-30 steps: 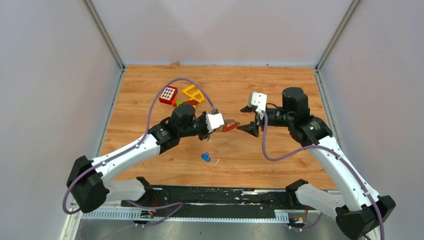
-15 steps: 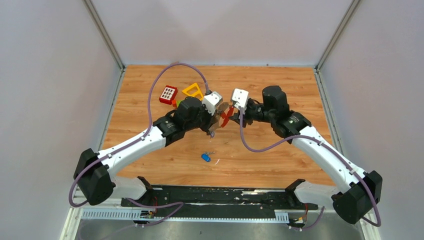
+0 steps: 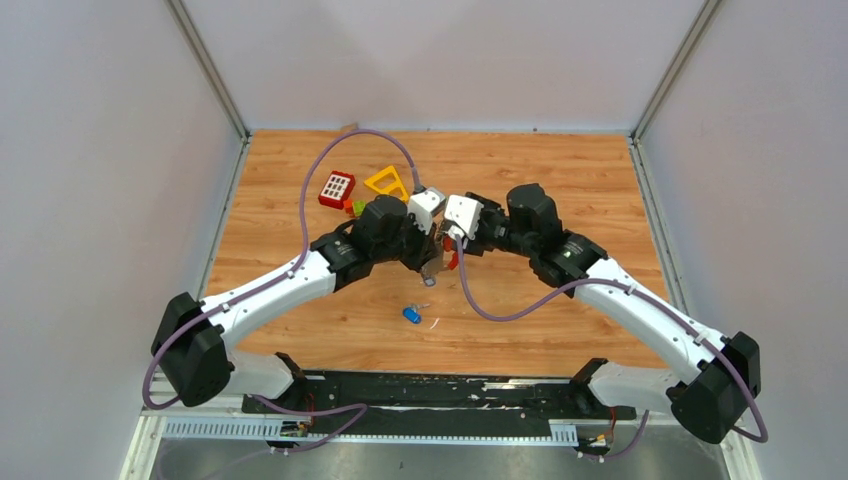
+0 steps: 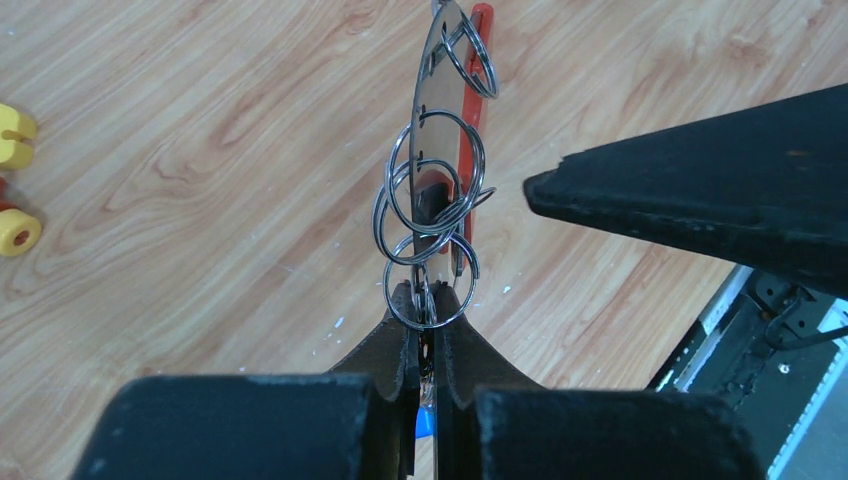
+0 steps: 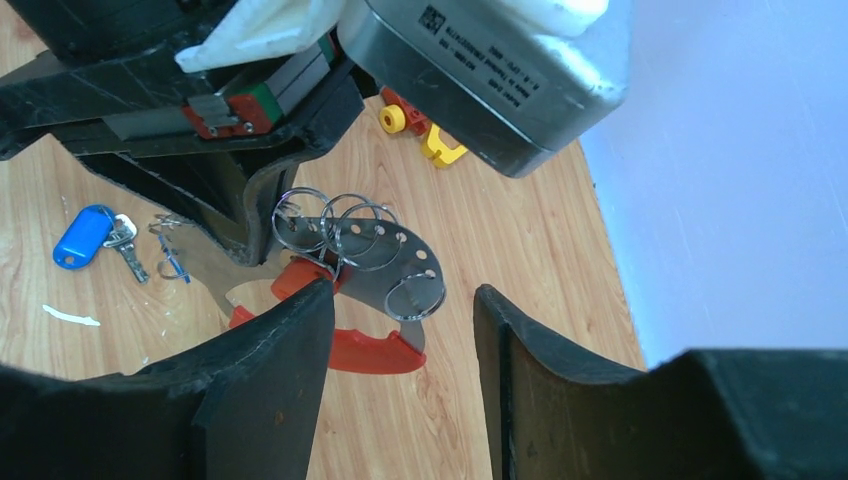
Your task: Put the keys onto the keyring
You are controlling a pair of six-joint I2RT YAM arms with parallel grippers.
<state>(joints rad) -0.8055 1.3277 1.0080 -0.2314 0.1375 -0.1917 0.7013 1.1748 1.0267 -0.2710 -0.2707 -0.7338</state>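
Closing in since a second ago, my right hand (image 5: 400, 300) is spread just short of the keyring (image 5: 385, 262) my left hand (image 4: 425, 330) pinches above the table (image 3: 600, 190); next, probably, a careful regrip, then the blue key (image 3: 411, 315) lying loose.

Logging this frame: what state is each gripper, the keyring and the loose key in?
left gripper: shut, pinching one end of the keyring.
right gripper: open, fingers just short of the keyring.
keyring: held up off the table, split rings hanging from it.
blue-headed key: lying flat on the table, loose, not on the keyring.
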